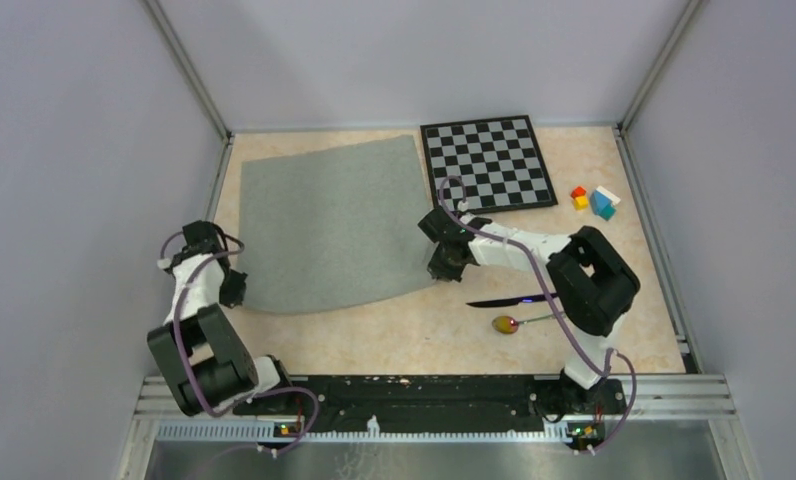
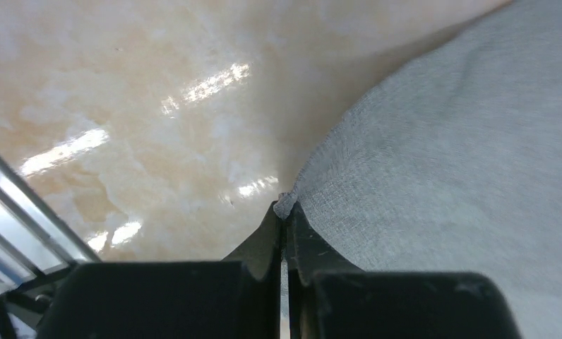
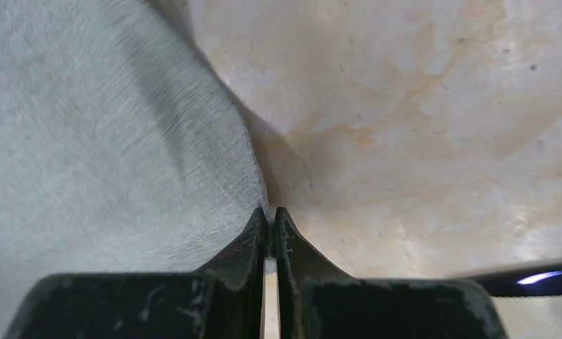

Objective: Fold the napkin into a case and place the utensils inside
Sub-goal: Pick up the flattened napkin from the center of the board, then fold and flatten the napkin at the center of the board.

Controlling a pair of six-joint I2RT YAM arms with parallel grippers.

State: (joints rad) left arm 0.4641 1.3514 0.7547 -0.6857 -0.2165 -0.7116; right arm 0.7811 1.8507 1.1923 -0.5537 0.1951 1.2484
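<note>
The grey-green napkin [image 1: 329,225] lies spread open on the marbled table, left of the chessboard. My left gripper [image 1: 236,290] is shut on its near-left corner; in the left wrist view that corner [image 2: 287,205] pokes out between the closed tips. My right gripper [image 1: 444,268] is shut on the near-right corner, with the napkin's edge [image 3: 253,187] running into the closed tips. The dark knife [image 1: 504,299] and the spoon [image 1: 509,323] with its yellow-red bowl lie on the table just right of the right gripper, partly under the right arm. The knife's blade [image 3: 539,278] shows in the right wrist view.
A black-and-white chessboard [image 1: 487,162] lies at the back, touching the napkin's far-right corner. Small coloured blocks [image 1: 594,200] sit to its right. Metal frame rails [image 1: 219,190] run along the table's left and right edges.
</note>
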